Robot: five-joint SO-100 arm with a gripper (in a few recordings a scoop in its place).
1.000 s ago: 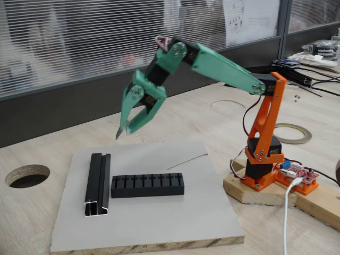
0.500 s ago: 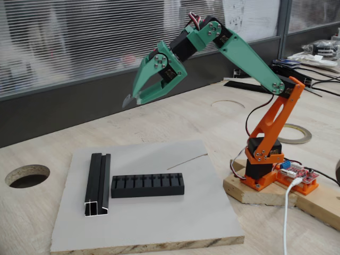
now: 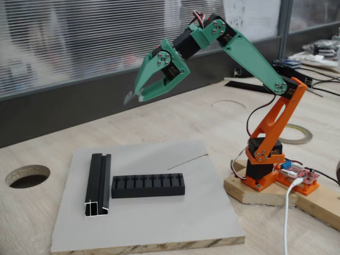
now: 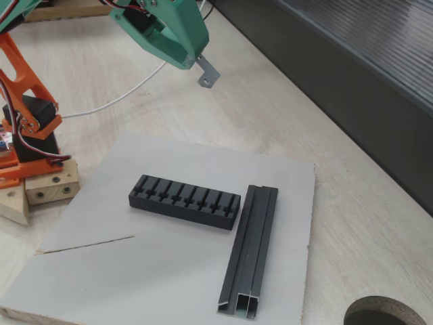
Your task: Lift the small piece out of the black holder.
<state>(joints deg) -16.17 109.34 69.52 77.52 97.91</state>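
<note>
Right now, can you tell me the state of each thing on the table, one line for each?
Tool: raised above the table, shut on the small piece.
Small piece: held in the air, out of the holder.
Black holder: flat on the grey board, slots facing up.
Black rail: lying flat beside the holder.
Thin dark line: a crack in the board.
Grey board: flat on the wooden table.
</note>
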